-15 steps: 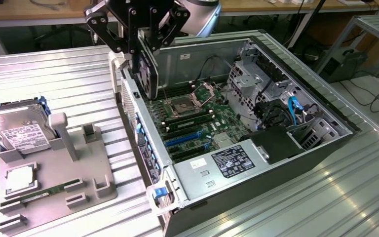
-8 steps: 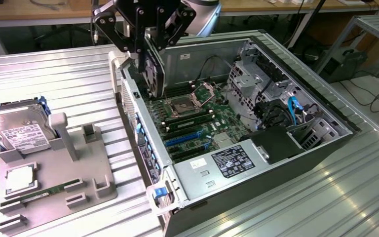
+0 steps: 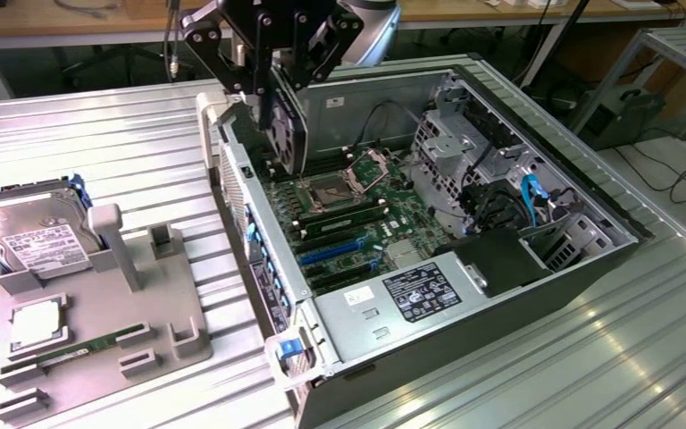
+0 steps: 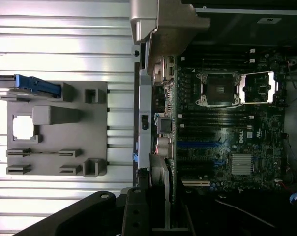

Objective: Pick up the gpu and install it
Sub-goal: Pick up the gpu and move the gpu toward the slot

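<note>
1. Hung over the open computer case [image 3: 542, 116] with the gripper [image 3: 281, 85] pointed straight down, wrist upright, black linkages splayed to either side of the fingers.
2. Clamped the gpu [image 3: 286, 134] between closed fingers, gripped by its upper edge.
3. Held the card on edge with its flat faces vertical, a dark face turned toward the exterior view and the rest of the card hanging directly below the fingers.
4. Kept the gpu just inside the case's rear wall [image 4: 143, 123], over the motherboard [image 3: 361, 223]. Could not tell whether the lower edge touched the board.
5. Showed in the wrist view as a thin pale strip [image 4: 161, 191], edge-on, running out from between the dark finger parts and parallel to that rear wall.
6. Left the CPU socket [image 3: 322, 192] near the card's lower edge, below the fingers and slightly toward the exterior view's right.
7. Left the blue expansion slots [image 3: 331, 253] farther from the fingers, beyond the socket and toward the labelled power-supply end of the case.
8. Stood well apart from the grey tray [image 3: 93, 326], which lay off to the exterior view's left of the fingers on the ribbed metal table [image 3: 93, 134].
9. Had no contact with the tray's contents: a hard drive [image 3: 28, 237] propped upright and a memory stick [image 3: 81, 350] standing on its edge, both far from the fingers.
</note>
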